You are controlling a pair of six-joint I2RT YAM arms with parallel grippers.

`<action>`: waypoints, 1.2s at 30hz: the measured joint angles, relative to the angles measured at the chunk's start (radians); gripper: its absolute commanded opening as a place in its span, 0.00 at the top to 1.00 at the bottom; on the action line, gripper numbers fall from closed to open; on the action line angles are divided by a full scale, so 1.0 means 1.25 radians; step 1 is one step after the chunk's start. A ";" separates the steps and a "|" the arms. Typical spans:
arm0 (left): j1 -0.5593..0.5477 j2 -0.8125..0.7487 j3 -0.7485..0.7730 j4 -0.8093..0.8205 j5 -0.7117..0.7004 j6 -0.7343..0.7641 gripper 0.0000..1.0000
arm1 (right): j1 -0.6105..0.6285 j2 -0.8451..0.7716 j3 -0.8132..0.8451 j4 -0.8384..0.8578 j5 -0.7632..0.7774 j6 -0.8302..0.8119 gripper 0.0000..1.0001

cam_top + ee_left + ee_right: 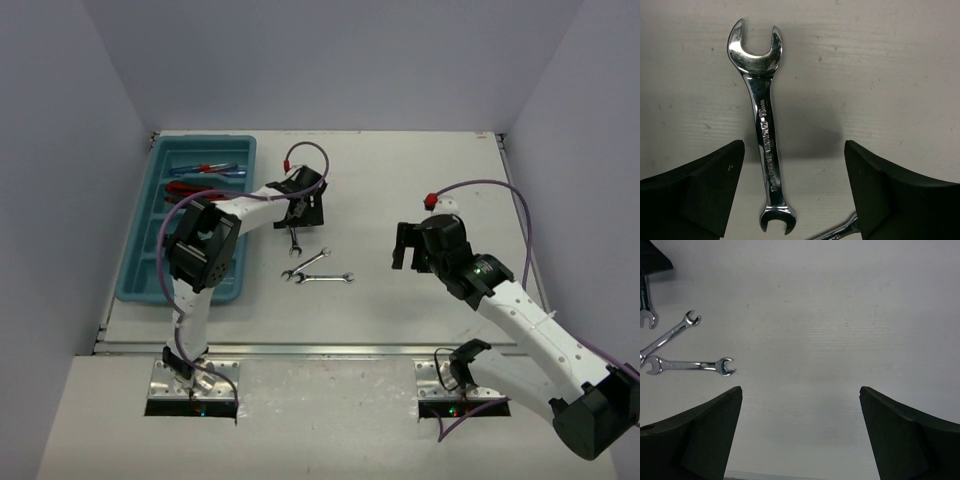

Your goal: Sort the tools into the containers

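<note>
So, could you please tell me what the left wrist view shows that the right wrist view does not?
Only the left wrist view: one silver wrench seen whole, lying flat and untouched between the fingers of the open left gripper. Only the right wrist view: the diagonal wrench and the level wrench almost in full, plus the open right gripper, holding nothing. Shared: the white table, one end of the silver wrench, and a sliver of a second wrench.

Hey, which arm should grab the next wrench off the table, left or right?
Left. The left claw hangs over a wrench, open fingers either side of the shank, and the tray is on its side. The right claw is open over bare table, with the wrenches off to its left.
</note>
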 measured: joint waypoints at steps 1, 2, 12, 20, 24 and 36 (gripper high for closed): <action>0.001 0.008 0.006 0.002 0.001 -0.006 0.30 | 0.000 0.002 -0.012 0.002 -0.013 -0.005 0.01; 0.001 0.014 0.007 0.006 0.000 -0.011 0.33 | 0.000 0.002 -0.022 0.002 -0.025 -0.009 0.01; 0.016 0.020 -0.001 0.015 0.011 -0.042 0.45 | 0.000 -0.006 -0.051 0.053 -0.089 -0.034 0.01; 0.016 0.016 -0.005 -0.003 -0.004 -0.061 0.48 | 0.000 -0.024 -0.063 0.065 -0.105 -0.039 0.01; 0.016 0.018 0.000 -0.032 -0.016 -0.062 0.48 | 0.000 -0.036 -0.068 0.067 -0.109 -0.041 0.01; 0.016 0.025 0.029 -0.103 -0.002 -0.053 0.73 | 0.000 -0.069 -0.074 0.073 -0.113 -0.045 0.01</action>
